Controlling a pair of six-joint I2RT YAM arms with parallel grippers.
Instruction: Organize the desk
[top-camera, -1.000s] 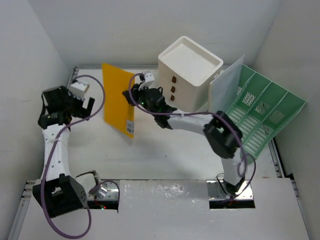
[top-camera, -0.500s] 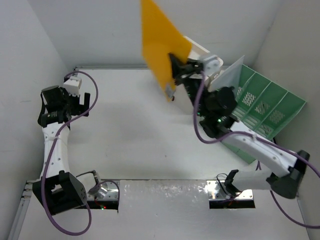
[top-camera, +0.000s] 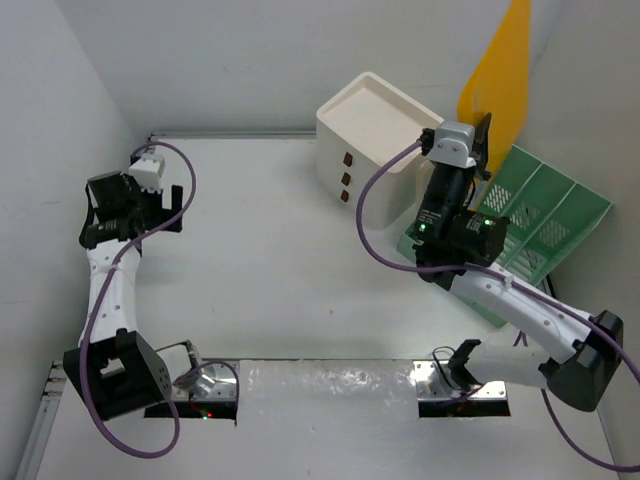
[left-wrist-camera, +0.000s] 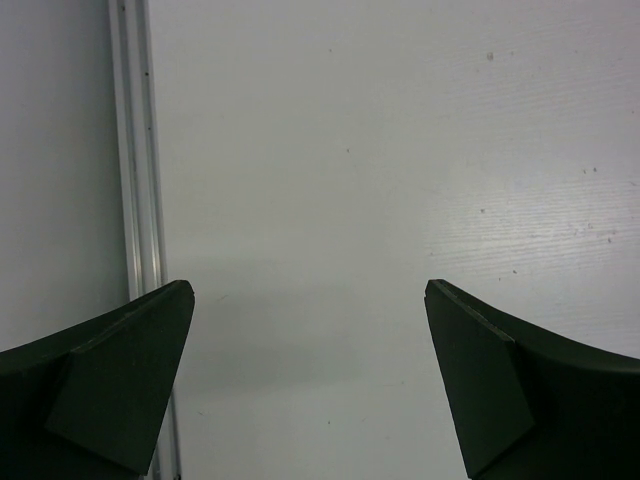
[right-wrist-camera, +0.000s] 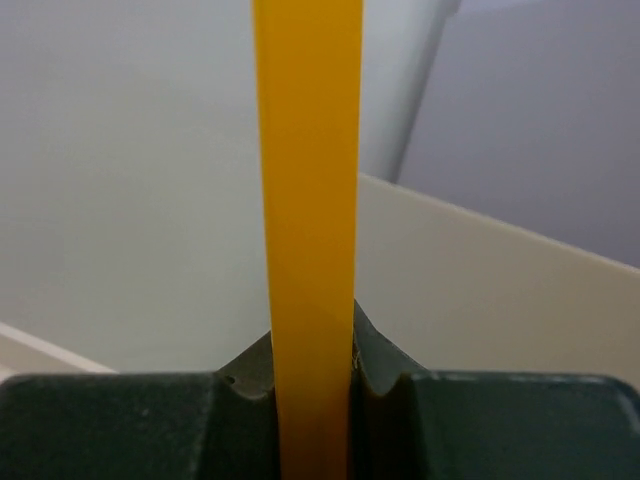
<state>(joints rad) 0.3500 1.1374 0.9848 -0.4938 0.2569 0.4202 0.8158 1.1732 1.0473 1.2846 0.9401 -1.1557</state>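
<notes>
The white desk (top-camera: 260, 270) spreads under both arms. My right gripper (top-camera: 482, 128) is shut on a yellow-orange folder (top-camera: 498, 75) and holds it upright, edge-on, high above the green file rack (top-camera: 530, 225) at the right. In the right wrist view the folder (right-wrist-camera: 306, 180) stands as a narrow strip clamped between the jaws of my right gripper (right-wrist-camera: 310, 370). My left gripper (top-camera: 172, 210) is open and empty at the far left of the desk; in its wrist view my left gripper (left-wrist-camera: 310, 380) has both fingers wide apart over bare desk (left-wrist-camera: 350, 180).
A white three-drawer cube box (top-camera: 375, 140) stands at the back middle, just left of the rack. The desk's grey rail (left-wrist-camera: 140, 150) runs beside my left gripper. Grey walls close in at the back and both sides.
My right arm has swung the yellow folder from the left of the drawer box, up over it, to above the green rack at the right. The left arm has barely moved.
</notes>
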